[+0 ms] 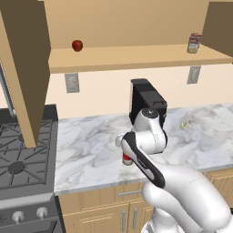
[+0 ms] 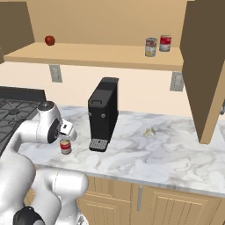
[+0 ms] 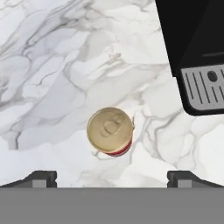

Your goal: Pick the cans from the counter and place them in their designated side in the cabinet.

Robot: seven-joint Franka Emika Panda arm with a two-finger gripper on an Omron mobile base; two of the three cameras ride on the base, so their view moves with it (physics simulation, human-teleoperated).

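Hand view looked straight down on the veined white marble counter (image 3: 52, 65), jaws spread wide and holding nothing, a red-banded can (image 3: 110, 131) upright between them, beside the black coffee machine (image 3: 197, 52).

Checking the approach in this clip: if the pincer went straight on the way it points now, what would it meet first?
Most likely the red-labelled can standing on the marble counter. The open pincer looks straight down at its lid, roughly centred between the tips. The gap above it is hard to judge.
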